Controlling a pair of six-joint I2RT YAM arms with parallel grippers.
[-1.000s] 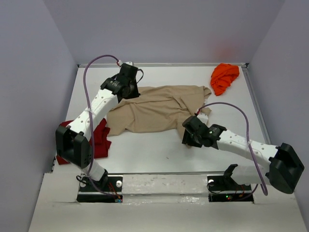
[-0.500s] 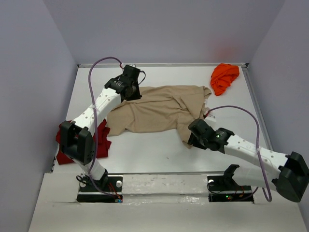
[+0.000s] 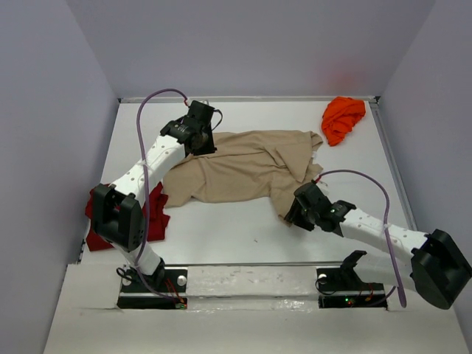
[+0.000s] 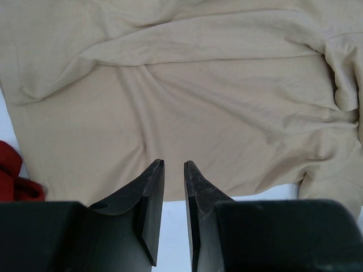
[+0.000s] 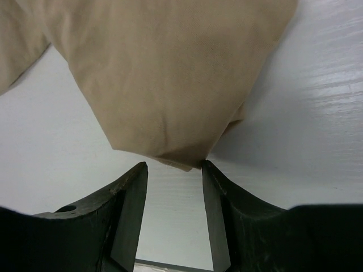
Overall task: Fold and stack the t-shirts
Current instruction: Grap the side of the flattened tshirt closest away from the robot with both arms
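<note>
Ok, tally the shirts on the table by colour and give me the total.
Tan shirt: 1
Dark red shirt: 1
Orange shirt: 1
Total: 3

Soft, even light fills all three views, bright without harshness. In the overhead view the white tabletop (image 3: 243, 236) shows only faint, diffuse shadows hugging the arms, and no glare; the surrounding walls read a flat lavender-grey. The picture is sharp to its corners. In the left wrist view the tan t-shirt (image 4: 187, 96) has crisp folds with gentle shading, while the dark fingers (image 4: 150, 207) at 6 o'clock are slightly soft. In the right wrist view the cloth casts a soft shadow toward 3 o'clock, and its weave looks blurred.
</note>
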